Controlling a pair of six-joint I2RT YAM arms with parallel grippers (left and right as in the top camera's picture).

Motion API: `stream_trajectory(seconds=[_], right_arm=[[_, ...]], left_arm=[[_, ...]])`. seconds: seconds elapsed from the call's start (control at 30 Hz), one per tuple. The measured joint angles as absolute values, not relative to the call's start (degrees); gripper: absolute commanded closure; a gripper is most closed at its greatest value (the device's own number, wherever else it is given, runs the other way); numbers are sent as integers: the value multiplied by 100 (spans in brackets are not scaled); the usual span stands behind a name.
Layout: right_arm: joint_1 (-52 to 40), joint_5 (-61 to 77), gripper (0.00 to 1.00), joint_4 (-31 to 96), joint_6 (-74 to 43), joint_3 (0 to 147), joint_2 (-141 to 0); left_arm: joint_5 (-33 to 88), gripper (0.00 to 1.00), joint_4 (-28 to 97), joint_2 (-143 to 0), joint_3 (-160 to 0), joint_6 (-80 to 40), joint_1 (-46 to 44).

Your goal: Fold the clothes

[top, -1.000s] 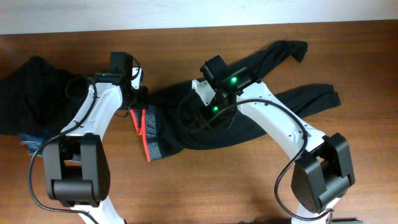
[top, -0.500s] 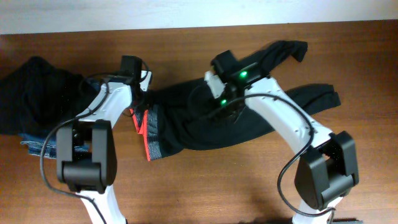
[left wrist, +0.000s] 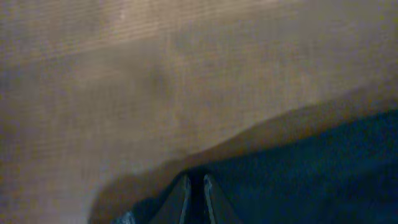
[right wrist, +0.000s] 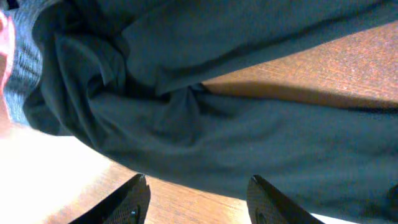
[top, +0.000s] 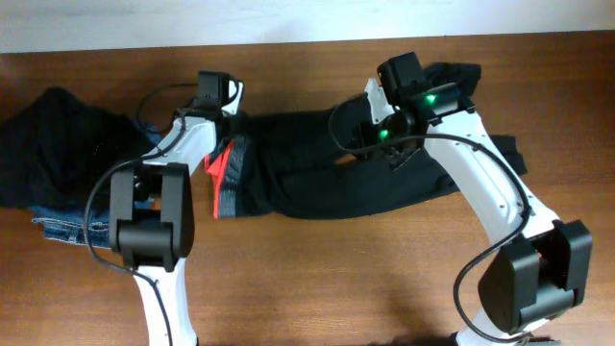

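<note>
The black pants [top: 327,187] lie lengthwise across the middle of the table, with the grey, red-edged waistband [top: 229,183] at the left end and the legs running right. My left gripper [top: 233,123] is at the pants' far left corner, next to the waistband. In the left wrist view it [left wrist: 194,190] is shut, with dark fabric [left wrist: 311,174] between the fingers. My right gripper [top: 373,144] hovers over the middle of the pants. In the right wrist view it [right wrist: 202,193] is open and empty above the pants [right wrist: 217,124], and the waistband [right wrist: 25,68] shows at the left.
A plain black garment [top: 58,154] is heaped on blue jeans [top: 53,223] at the table's left end. The far table edge [top: 307,43] meets a white wall just beyond both grippers.
The left gripper has moved toward the far edge, dragging the waist corner with it. The right gripper has moved up and to the right. The pants now lie straighter, with the legs still apart.
</note>
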State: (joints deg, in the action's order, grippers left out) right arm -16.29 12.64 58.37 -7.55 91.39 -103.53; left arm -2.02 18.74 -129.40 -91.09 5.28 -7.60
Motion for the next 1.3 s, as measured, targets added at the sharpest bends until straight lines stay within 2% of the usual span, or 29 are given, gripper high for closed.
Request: stream_trajectory(seconds=[0.1, 0.17, 0.2, 0.23, 0.27, 0.33, 0.37, 0.43, 0.5, 0.53, 0.6, 0.63, 0.67, 0.7, 0.73, 0.8, 1.0, 1.2, 1.3], right_arm=[[-1627, 1201, 44, 5833, -755, 9139, -10346], [-1627, 1177, 43, 5830, -757, 9139, -10346], [-1627, 1160, 40, 5833, -755, 9139, -10346], [-1627, 1157, 31, 5835, -753, 9139, -10346], [-1627, 1118, 27, 5839, -751, 9137, -10346], [-1619, 969, 23, 5876, -784, 9139, -10346], [-1614, 910, 23, 5887, -775, 9139, -10346], [-1544, 821, 25, 5911, -851, 9139, -10346], [-1411, 766, 41, 5946, -950, 9139, -10346], [-1293, 733, 51, 5981, -1007, 9139, -10346], [-1100, 690, 70, 6075, -1105, 9137, -10346], [-1011, 674, 76, 6110, -1133, 9133, -10346], [-930, 650, 78, 6136, -1186, 9118, -10346], [-895, 646, 79, 6139, -1225, 9100, -10346], [-862, 635, 80, 6149, -1219, 9054, -10346], [-864, 626, 80, 6167, -1227, 8930, -10346], [-871, 626, 79, 6173, -1225, 8530, -10379], [-871, 626, 76, 6149, -1227, 8473, -10388], [-871, 631, 75, 6143, -1225, 8473, -10388]], left_arm=[[-200, 88, 1970, -13198, -9594, 613, -760], [-213, 78, 2246, -13329, -9974, 672, -760], [-244, 71, 2491, -13369, -10217, 703, -762], [-290, 62, 2821, -13399, -10460, 738, -762], [-351, 54, 3186, -13408, -10724, 757, -762], [-484, 41, 4025, -13413, -11354, 801, -766], [-526, 39, 4460, -13413, -11686, 814, -766], [-587, 39, 5415, -13413, -12337, 744, -766], [-604, 39, 6226, -13404, -12781, 631, -766], [-604, 40, 6479, -13393, -12905, 572, -766], [-561, 46, 7227, -13371, -13054, 351, -766], [-502, 50, 7483, -13371, -13058, 259, -764], [-432, 53, 7723, -13373, -13032, 187, -764], [-379, 57, 7826, -13373, -13002, 156, -764], [-318, 66, 7907, -13373, -12951, 75, -755], [-231, 72, 8053, -13373, -12864, -58, -751], [-231, 73, 8965, -13373, -12696, -298, -668], [-805, 71, 9633, -13183, -12589, -534, -757], [-915, 62, 9557, -12787, -12328, -602, -902]])
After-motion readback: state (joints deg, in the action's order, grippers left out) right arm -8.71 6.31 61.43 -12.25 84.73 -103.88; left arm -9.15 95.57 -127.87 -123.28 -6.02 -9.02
